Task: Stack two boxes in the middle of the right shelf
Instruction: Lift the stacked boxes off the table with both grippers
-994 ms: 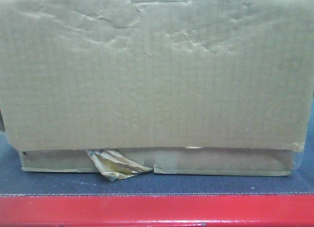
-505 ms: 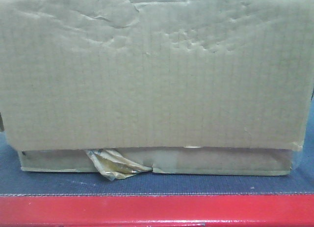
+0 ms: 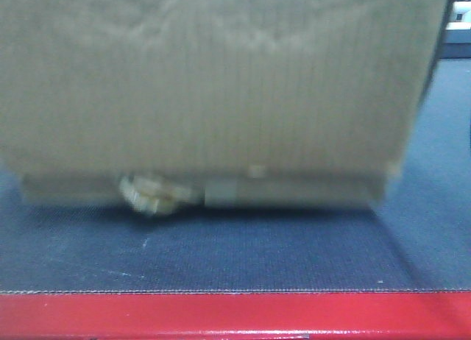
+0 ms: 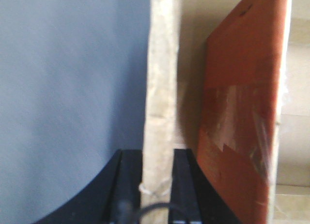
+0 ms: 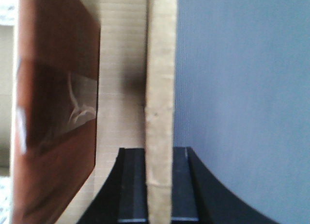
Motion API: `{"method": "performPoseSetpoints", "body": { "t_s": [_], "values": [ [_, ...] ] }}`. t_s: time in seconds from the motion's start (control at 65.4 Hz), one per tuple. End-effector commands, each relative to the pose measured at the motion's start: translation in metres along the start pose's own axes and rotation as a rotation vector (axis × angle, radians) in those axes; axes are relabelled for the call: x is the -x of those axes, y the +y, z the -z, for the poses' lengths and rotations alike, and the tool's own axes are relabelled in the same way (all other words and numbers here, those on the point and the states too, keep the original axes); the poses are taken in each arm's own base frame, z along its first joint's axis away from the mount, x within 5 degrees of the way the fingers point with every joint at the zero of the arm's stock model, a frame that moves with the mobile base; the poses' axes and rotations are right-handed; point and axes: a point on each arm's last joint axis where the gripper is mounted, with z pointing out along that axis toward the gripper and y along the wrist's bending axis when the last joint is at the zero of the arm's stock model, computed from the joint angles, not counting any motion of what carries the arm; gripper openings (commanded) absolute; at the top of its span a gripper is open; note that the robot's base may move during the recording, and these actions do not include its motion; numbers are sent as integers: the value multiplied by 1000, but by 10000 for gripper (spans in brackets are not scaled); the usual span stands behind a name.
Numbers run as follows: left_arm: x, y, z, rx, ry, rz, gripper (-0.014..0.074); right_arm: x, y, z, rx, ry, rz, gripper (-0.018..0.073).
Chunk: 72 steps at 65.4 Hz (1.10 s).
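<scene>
Cardboard box (image 3: 213, 82) held up, front flap hanging down. Left gripper (image 4: 158, 153), right gripper (image 5: 159, 151) each pinch its wall between jaws. Shelf placement remains.

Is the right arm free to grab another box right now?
Probably not: the right gripper is clamped on a cardboard wall.
</scene>
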Motion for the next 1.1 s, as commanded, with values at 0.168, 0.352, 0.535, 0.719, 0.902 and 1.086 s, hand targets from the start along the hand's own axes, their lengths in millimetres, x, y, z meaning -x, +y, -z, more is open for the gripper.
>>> {"method": "performPoseSetpoints", "body": {
  "t_s": [0.168, 0.352, 0.535, 0.719, 0.902, 1.086],
  "values": [
    [28, 4, 30, -98, -311, 9, -111, 40, -1, 36, 35, -377, 42, -151],
    [46, 10, 40, -103, -417, 18, -111, 49, -6, 42, 61, -439, -12, -151],
    [62, 12, 50, -60, -501, -9, -111, 53, -10, 44, 60, -463, -24, -151],
    [66, 10, 54, -68, -554, -43, -111, 56, -13, 63, 76, -510, -37, -151],
    [66, 9, 54, -92, -547, -29, -111, 59, -15, 69, 61, -560, -16, -151],
    [67, 9, 56, -90, -567, -37, -111, 59, -15, 69, 64, -566, -15, -151]
  ]
}}
